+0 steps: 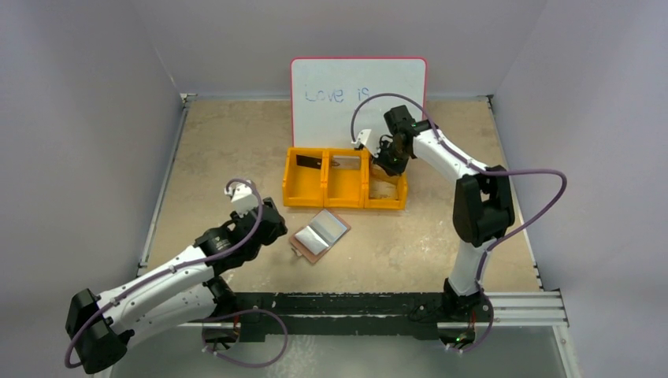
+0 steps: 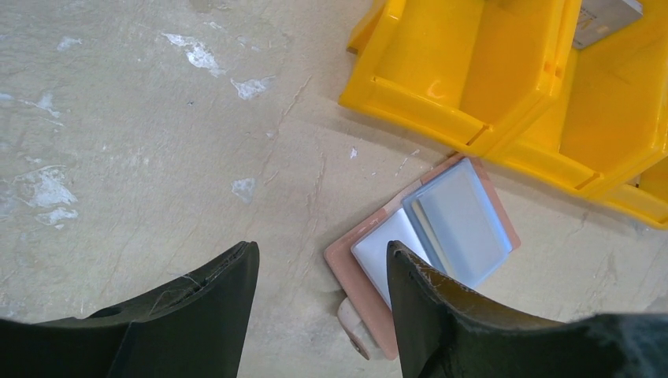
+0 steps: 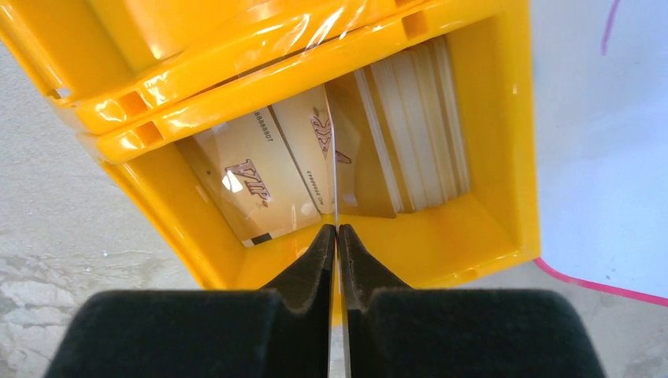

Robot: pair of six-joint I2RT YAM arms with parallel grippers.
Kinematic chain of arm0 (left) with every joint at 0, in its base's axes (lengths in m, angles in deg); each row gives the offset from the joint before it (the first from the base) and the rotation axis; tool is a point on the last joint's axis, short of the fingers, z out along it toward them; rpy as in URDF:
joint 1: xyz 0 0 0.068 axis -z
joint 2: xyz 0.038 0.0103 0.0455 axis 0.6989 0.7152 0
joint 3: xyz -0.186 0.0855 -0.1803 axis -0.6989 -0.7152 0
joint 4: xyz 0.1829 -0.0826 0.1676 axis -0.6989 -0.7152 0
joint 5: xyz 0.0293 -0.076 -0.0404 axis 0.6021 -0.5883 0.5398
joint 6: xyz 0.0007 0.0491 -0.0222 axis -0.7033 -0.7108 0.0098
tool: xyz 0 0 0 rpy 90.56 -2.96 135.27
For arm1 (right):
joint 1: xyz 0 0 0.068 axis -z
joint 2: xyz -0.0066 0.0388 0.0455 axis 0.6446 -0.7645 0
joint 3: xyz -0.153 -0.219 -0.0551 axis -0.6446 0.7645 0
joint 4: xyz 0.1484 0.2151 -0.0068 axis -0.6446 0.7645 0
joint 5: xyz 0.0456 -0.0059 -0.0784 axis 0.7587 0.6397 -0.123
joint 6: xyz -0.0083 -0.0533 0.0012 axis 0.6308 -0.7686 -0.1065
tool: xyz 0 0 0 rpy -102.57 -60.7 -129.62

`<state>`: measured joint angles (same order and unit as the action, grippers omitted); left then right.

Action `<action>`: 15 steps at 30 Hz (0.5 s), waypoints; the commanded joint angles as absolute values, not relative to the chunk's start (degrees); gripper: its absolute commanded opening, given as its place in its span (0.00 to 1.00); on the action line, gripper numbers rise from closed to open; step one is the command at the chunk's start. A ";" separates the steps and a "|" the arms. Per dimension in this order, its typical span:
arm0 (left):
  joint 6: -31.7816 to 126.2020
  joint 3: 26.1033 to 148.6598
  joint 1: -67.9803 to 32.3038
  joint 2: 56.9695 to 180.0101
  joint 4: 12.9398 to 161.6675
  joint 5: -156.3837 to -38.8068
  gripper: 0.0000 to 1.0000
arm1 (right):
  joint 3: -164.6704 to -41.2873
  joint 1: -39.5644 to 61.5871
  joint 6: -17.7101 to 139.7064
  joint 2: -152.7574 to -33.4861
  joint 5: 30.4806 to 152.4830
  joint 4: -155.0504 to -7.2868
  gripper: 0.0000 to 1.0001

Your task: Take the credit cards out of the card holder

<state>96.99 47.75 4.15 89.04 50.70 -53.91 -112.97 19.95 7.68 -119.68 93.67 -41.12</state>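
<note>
Presently, a beige credit card (image 3: 335, 169) is clamped edge-on by the right gripper (image 3: 337, 230) over the yellow tray's (image 3: 498, 157) end compartment. The left gripper (image 2: 321, 250) is held apart beside the opened card holder (image 2: 457, 228) on the worktop (image 2: 118, 118).

Scrawled in blue on the whiteboard (image 1: 358, 79), just beyond the right end effector (image 3: 336, 230): "Love is". Directly under those fingertips, down in the yellow tray (image 3: 488, 157): "VIP" in ornate dark lettering on a beige credit card (image 3: 252, 185), plus a row of tiny digits along its edge, too fine to read. Same mark again on the beige face beside the fingertips.
</note>
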 commanded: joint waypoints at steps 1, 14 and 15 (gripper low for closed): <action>93.97 51.39 4.18 90.79 51.16 -52.42 0.60 | -116.83 20.17 6.74 -120.64 94.69 -37.69 0.07; 95.99 50.37 4.15 88.67 50.60 -51.90 0.60 | -115.13 20.14 7.98 -118.27 89.78 -47.04 0.08; 96.01 50.40 4.17 88.77 50.72 -51.96 0.60 | -114.53 20.13 8.04 -117.30 89.89 -48.96 0.08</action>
<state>96.03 48.88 4.15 89.41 50.20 -53.61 -115.09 19.95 7.01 -122.06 92.14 -42.19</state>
